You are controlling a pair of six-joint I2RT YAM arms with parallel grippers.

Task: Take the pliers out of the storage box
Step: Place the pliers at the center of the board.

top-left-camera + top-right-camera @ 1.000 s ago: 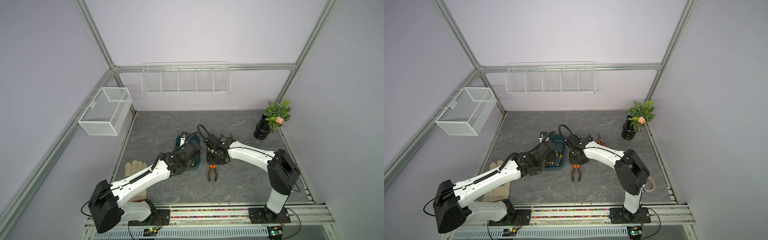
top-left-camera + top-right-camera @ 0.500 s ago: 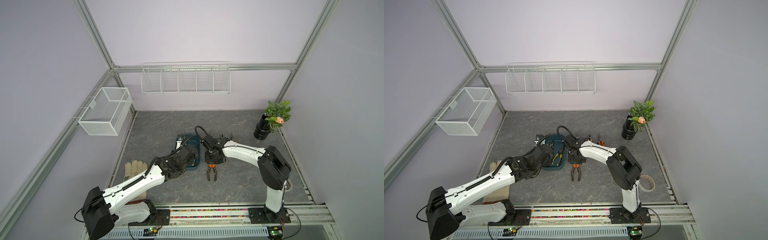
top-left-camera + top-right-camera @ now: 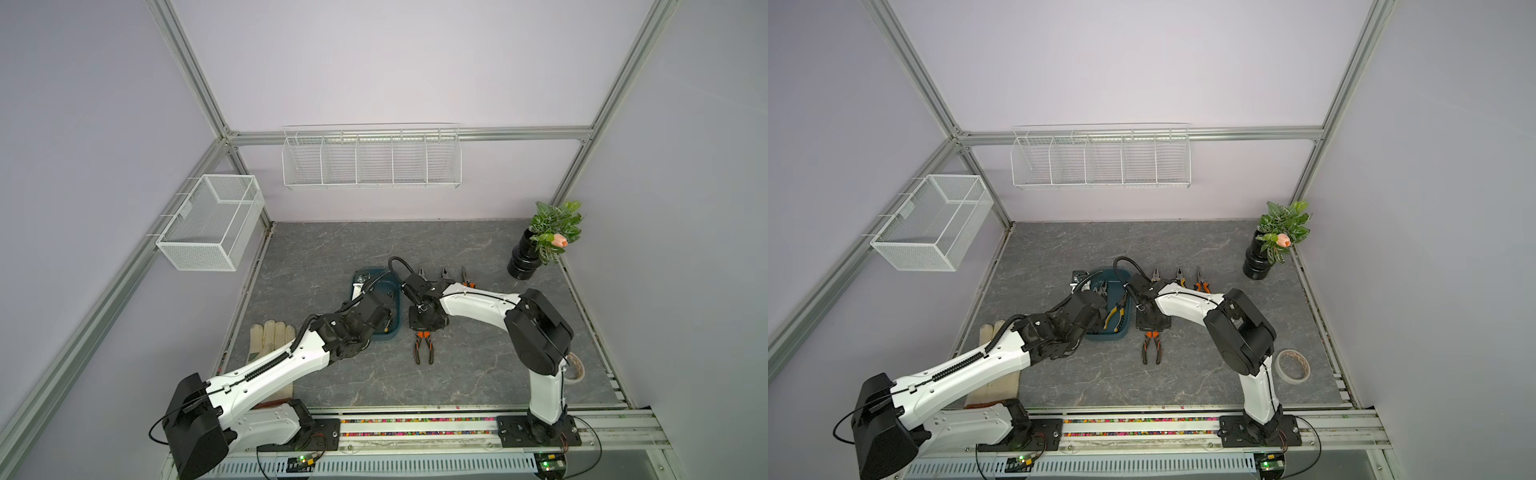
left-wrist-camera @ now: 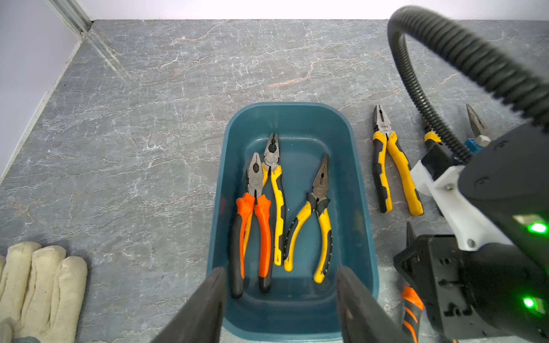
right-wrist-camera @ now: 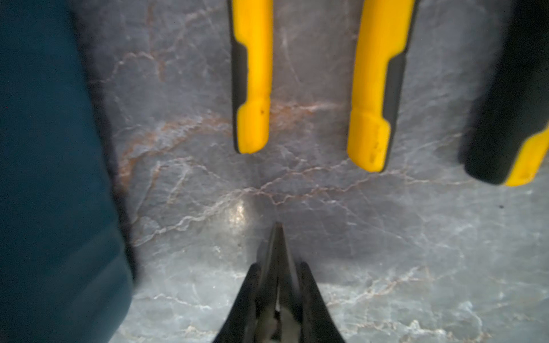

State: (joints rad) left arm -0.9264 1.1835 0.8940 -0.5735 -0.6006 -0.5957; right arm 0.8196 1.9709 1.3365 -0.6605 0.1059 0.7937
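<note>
The teal storage box (image 4: 361, 237) holds three pliers: an orange-handled pair (image 4: 255, 225), a yellow-handled pair (image 4: 276, 193) and a yellow needle-nosed pair (image 4: 318, 213). My left gripper (image 4: 280, 285) hangs open above the box's near end, holding nothing. My right gripper (image 5: 277, 276) is shut on the dark nose of orange-handled pliers (image 3: 424, 347), low over the table just right of the box (image 3: 392, 309). Three more pliers lie in a row behind it (image 3: 422, 273) (image 3: 445, 274) (image 3: 466, 277); my right arm hides most of their handles.
A pale work glove (image 3: 270, 336) lies front left under my left arm. A tape roll (image 3: 1293, 365) sits front right. A black pot with a plant (image 3: 524, 262) stands at the back right. White wire baskets (image 3: 208, 222) (image 3: 371, 160) hang on the walls.
My left gripper has drawn back a little toward the box's near end. My right arm's elbow has swung left while the orange-handled pliers stay in about the same spot.
</note>
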